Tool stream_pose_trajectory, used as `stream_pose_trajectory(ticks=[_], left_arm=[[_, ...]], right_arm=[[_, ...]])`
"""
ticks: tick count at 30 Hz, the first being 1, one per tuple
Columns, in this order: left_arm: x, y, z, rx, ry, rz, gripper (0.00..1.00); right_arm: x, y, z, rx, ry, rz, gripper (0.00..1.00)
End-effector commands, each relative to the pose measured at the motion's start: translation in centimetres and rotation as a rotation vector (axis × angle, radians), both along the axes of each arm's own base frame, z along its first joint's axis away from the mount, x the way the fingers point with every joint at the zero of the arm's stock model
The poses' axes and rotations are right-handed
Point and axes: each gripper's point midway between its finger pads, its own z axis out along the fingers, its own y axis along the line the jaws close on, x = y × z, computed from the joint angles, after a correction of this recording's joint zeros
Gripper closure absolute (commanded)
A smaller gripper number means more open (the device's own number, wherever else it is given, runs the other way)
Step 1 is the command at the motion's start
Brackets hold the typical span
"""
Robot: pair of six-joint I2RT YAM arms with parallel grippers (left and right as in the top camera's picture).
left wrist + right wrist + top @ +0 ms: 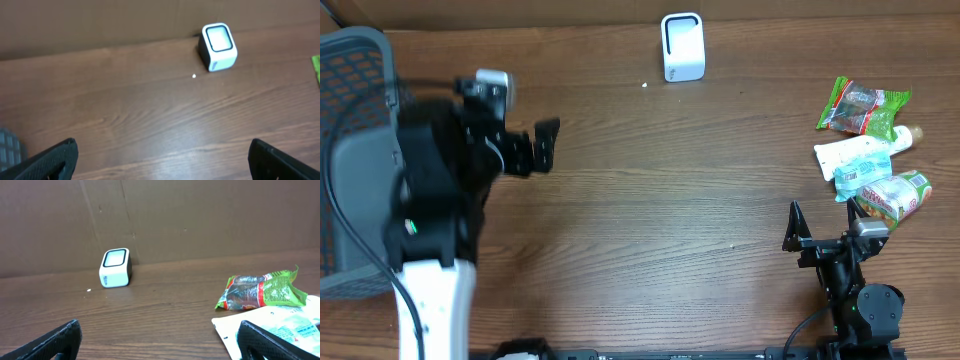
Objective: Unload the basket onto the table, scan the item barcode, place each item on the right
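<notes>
Not started: L+R jaws fully open, empty; green plastic snack packet unpicked, white box scanner unused.

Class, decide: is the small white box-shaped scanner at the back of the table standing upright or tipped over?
Upright. The small white box-shaped scanner rests on its base on the brown wooden table, its window facing up.

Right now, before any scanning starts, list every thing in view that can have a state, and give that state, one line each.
left gripper, open, empty.
right gripper, open, empty.
scanner, upright, nothing in front of it.
green packet, lying on the table, untouched.
white pouch, lying flat, untouched.
orange-and-green packet, lying flat, untouched.
basket, upright; contents hidden.
</notes>
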Motion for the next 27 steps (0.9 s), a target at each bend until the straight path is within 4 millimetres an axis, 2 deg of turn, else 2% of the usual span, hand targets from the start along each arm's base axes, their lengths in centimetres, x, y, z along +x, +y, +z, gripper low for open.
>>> stream_pose_trajectory(ticks=[1, 7, 13, 18, 27], left_arm=[[-1.8, 0.2, -2.8, -0.022, -0.108, 0.041, 0.00], [-3.8, 0.1, -4.6, -0.033, -0.335, 0.050, 0.00], [-6.1, 0.0, -6.7, -0.023, -0.489, 0.051, 0.00], [-7.8, 0.3, -8.7, -0.012, -0.556, 0.076, 0.00], [-9.5, 1.2, -11.5, 0.006, -0.609, 0.132, 0.00]], right_arm=[[0.0, 0.2, -0.1, 0.007, -0.008, 0.007, 0.00], [0.0, 0.2, -0.1, 0.007, -0.008, 0.007, 0.00], [0.0, 0.2, -0.1, 0.007, -0.008, 0.007, 0.00], [0.0, 0.2, -0.1, 0.007, -0.008, 0.007, 0.00], [0.0, 0.2, -0.1, 0.007, -0.008, 0.007, 0.00]])
